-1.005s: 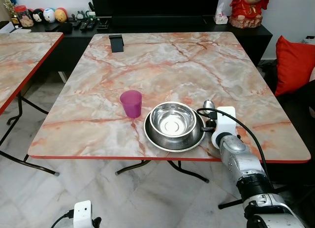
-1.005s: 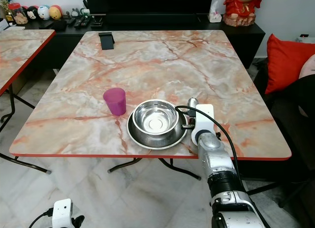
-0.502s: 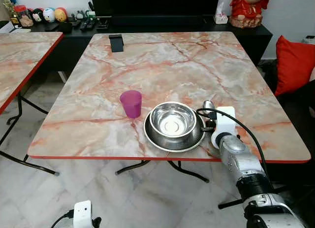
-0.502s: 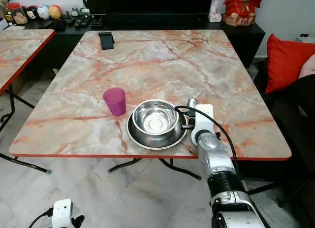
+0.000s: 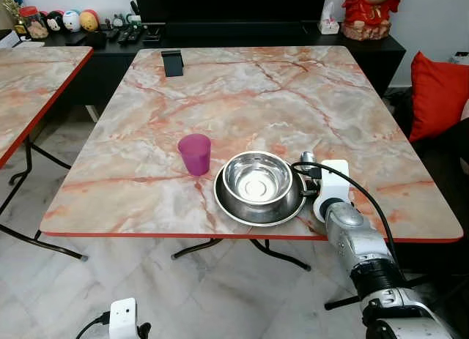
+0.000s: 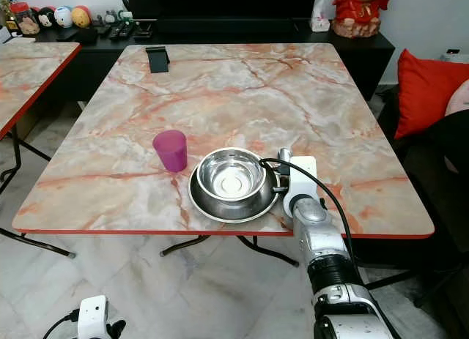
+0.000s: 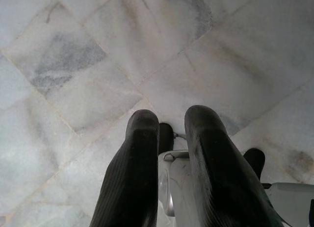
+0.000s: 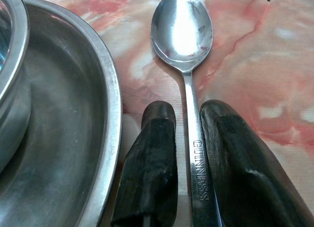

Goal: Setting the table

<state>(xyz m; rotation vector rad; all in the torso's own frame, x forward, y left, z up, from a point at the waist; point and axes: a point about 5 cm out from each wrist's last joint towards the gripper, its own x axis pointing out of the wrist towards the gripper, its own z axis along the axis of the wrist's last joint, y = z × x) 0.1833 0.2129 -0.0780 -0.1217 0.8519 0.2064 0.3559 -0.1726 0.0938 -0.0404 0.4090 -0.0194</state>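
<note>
- Spoon (image 8: 182,28) lies on the marble table (image 5: 242,90) just beside the steel plate (image 8: 93,114), its handle between the right gripper (image 8: 189,153) fingers, which stand open around it.
- Bowl (image 5: 257,178) sits in the plate; purple cup (image 5: 195,153) stands near, to its left.
- Risk: a crooked grasp could drag the spoon against the plate rim or skew it.
- Left gripper (image 7: 169,153) hangs idle over the floor, fingers slightly parted.
</note>
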